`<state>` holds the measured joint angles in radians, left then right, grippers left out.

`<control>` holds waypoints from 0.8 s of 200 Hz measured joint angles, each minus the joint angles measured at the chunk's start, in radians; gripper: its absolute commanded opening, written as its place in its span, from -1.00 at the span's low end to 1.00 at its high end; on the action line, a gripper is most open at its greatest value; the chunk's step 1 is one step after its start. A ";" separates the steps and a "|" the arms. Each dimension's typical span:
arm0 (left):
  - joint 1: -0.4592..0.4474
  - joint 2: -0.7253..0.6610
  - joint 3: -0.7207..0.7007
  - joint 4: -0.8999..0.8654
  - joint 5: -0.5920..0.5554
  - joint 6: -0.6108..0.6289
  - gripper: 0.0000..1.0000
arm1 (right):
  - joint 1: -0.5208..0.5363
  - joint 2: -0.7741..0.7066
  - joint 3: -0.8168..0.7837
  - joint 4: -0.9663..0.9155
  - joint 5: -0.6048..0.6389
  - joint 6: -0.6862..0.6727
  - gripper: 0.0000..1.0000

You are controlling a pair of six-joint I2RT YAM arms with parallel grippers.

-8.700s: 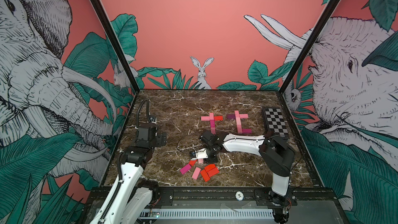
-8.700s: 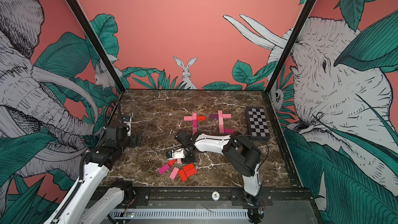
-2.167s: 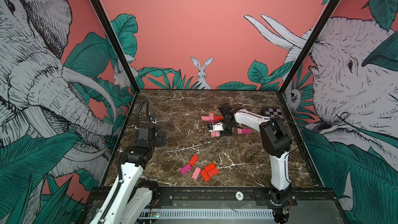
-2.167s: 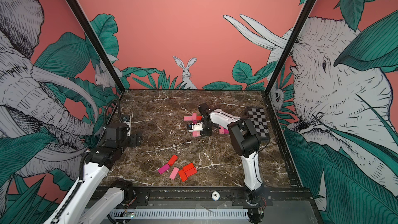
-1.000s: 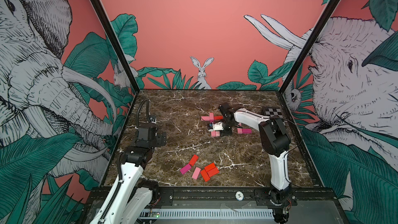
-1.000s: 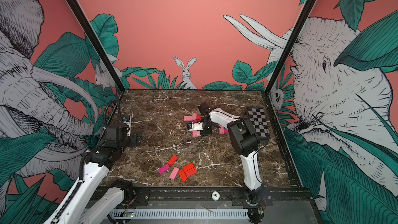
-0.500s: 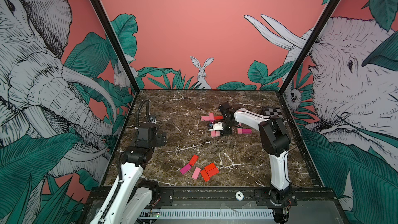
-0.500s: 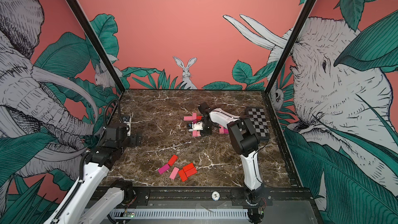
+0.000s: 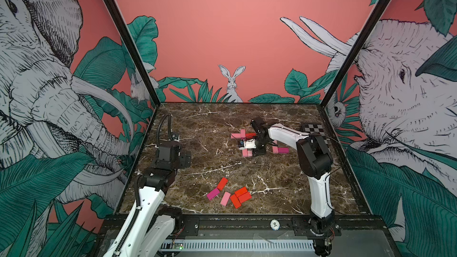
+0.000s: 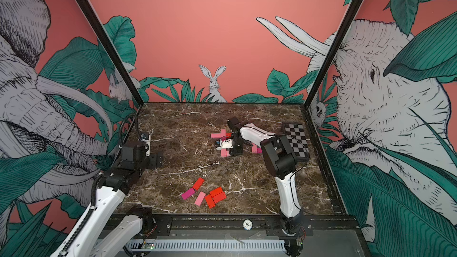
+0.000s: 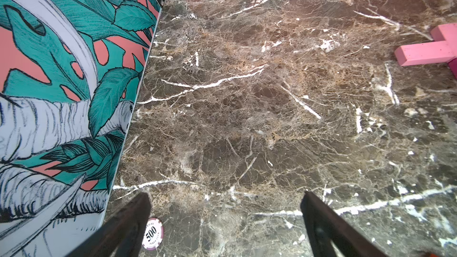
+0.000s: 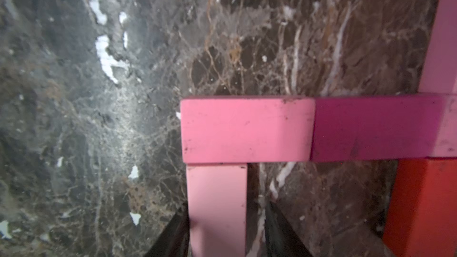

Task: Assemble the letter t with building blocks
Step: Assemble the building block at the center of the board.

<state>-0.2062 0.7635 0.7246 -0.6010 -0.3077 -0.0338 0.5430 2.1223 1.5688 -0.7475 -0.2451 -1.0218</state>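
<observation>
The right pincer (image 12: pixel 226 206) stands slack around the pale pink block (image 12: pixel 216 189), one jaw clear. Lift straight up without nudging it.

left claw (image 11: pixel 225 194) spread wide above marble table (image 11: pixel 247 95); poker chip (image 11: pixel 153 234) beside finger (image 11: pixel 128 223); pink blocks (image 11: pixel 425 54) beyond

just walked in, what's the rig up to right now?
The right gripper is low over the table at a partly built t, straddling a light pink block that butts at a right angle against the pink block at the foot of the stem. One finger stands clear of it, so it is not clamped. The left gripper hangs open and empty over the marble table. Several spare blocks lie near the front edge.
</observation>
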 measured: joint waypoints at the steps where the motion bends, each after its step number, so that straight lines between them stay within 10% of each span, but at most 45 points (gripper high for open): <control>1: 0.000 0.000 0.000 0.000 0.000 0.000 0.95 | 0.000 0.000 0.000 0.000 0.000 0.000 0.00; 160: 0.000 0.002 0.000 0.000 0.004 0.000 0.95 | -0.014 0.004 0.006 -0.026 -0.051 0.048 0.46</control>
<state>-0.2062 0.7654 0.7246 -0.6010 -0.3038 -0.0341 0.5289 2.1265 1.5753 -0.7731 -0.2966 -0.9733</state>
